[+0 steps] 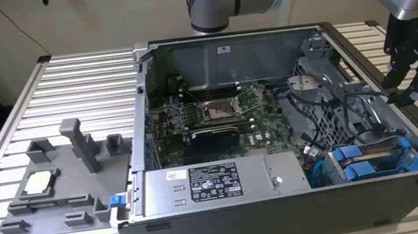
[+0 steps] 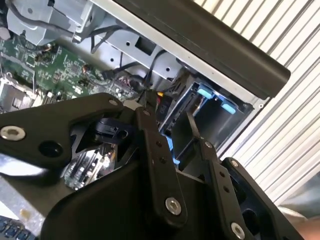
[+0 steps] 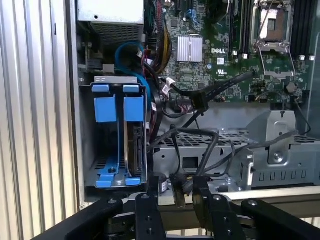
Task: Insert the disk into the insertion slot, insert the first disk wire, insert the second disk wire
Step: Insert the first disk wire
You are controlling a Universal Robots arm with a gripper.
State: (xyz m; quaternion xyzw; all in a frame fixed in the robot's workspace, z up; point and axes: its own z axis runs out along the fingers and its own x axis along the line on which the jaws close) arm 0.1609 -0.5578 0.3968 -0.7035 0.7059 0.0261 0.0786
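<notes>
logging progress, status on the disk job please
gripper over the case edge, by the cage. disk sits in the cage. black cables lie loose beside it.

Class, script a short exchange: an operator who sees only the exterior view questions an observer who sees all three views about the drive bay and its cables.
Operator: The gripper hangs at the exterior view's right, over the case edge. What does it face?
Observer: In the first wrist view, a drive shows its dark end inside the drive cage, next to one blue carrier.
Operator: Any wire near there?
Observer: In that same view, a black cable crosses the circuit board and ends in a plug that seems free.
</notes>
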